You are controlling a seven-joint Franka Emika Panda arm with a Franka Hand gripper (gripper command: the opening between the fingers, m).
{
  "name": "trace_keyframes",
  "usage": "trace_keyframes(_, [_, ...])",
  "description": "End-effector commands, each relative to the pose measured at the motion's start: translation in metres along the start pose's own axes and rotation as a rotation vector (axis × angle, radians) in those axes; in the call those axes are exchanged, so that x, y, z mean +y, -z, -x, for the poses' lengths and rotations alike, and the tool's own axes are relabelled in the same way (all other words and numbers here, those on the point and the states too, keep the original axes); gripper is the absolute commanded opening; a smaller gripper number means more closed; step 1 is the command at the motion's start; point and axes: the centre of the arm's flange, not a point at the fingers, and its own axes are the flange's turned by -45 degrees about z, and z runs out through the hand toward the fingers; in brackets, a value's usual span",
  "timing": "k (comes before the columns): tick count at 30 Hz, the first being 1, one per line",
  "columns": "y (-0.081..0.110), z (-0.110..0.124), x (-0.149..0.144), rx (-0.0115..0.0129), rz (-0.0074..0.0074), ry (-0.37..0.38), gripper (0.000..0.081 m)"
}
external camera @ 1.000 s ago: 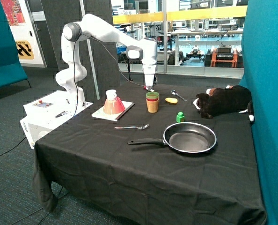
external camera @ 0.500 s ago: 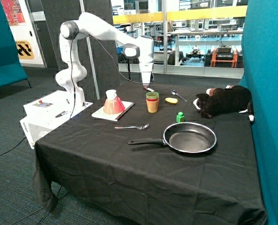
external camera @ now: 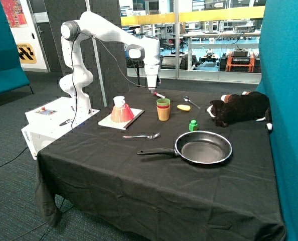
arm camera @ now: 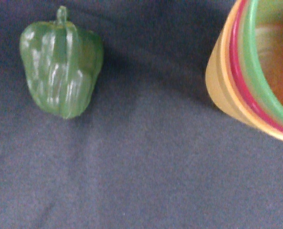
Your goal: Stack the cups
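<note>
Near the middle of the outside view we see the three cups nested into one stack on the black tabletop [external camera: 139, 186]: the yellow cup [external camera: 163, 114] outermost, the magenta-pink cup [external camera: 162, 107] showing as a thin rim inside it, and the green cup [external camera: 163, 102] innermost on top. The gripper [external camera: 153, 90] hangs above the tabletop up and to the left of the stack, apart from it and carrying nothing; we cannot tell how its fingers stand. In the wrist view the stack fills the right edge, and a green toy pepper [arm camera: 61, 63] lies on the cloth at upper left. A frying pan [external camera: 203, 147] sits lower right of the stack, a fork [external camera: 141, 135] below it.
</note>
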Motion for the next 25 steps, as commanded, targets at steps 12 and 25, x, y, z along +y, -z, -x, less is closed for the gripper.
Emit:
trace_keyframes(12, [0.0077,0.0155,0.0019,0.0011,-0.0007,0.013,0.0501])
trace_keyframes(25, [0.0075,0.0178,-0.0013,0.0011,-0.0007,0.025,0.05])
